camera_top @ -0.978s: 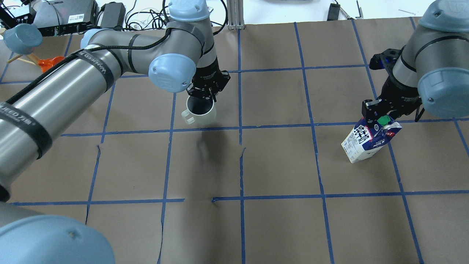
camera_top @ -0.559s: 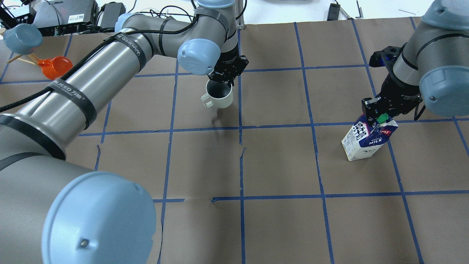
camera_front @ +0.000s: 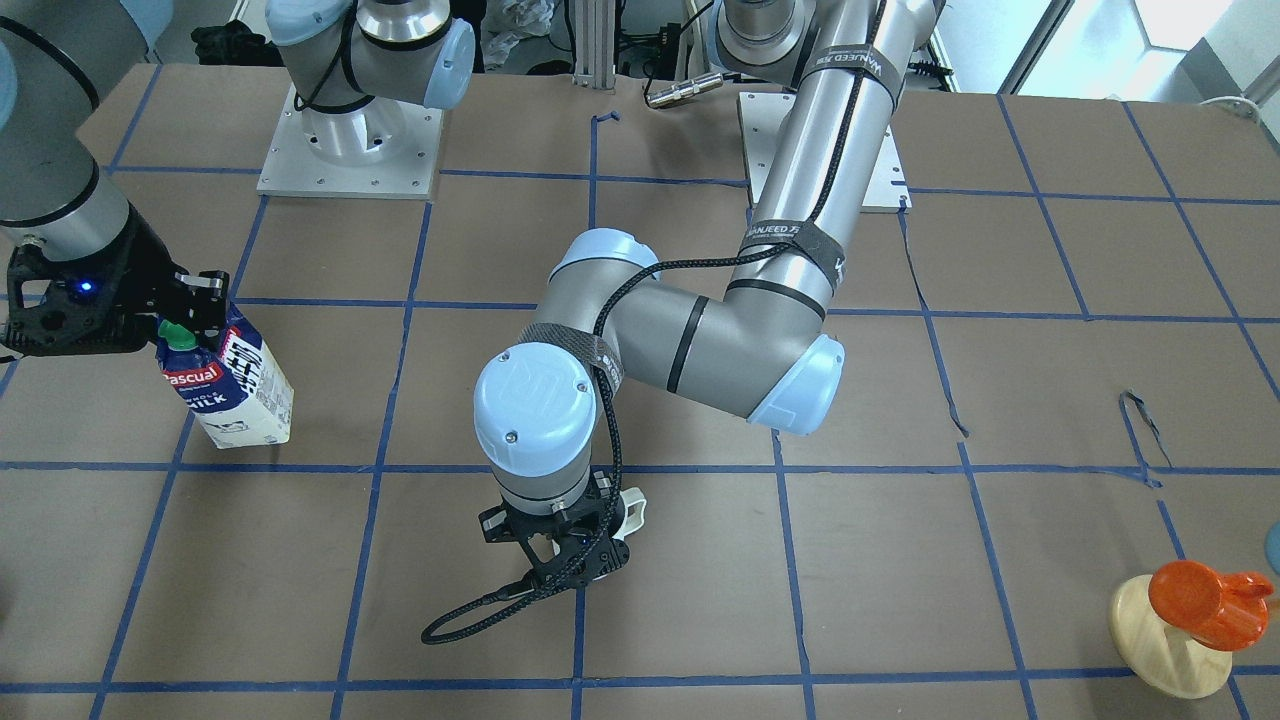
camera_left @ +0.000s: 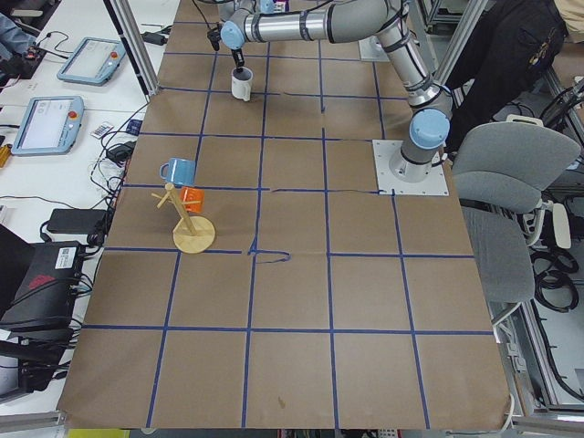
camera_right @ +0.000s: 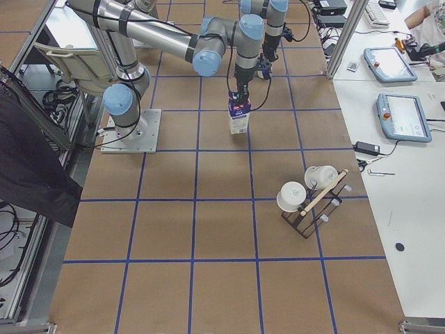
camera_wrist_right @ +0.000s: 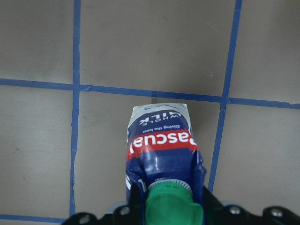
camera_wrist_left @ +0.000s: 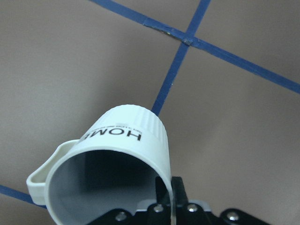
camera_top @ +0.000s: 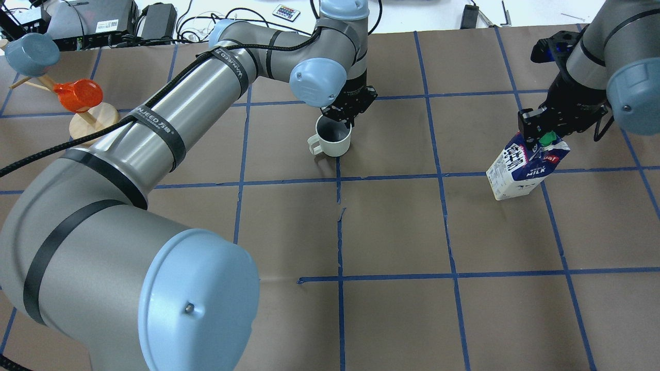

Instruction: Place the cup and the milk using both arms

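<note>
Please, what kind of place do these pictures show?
Most likely a robotics lab workcell. The table is covered in brown paper with a blue tape grid, the left arm and right arm are bolted to base plates, and teach pendants lie on a side bench.
</note>
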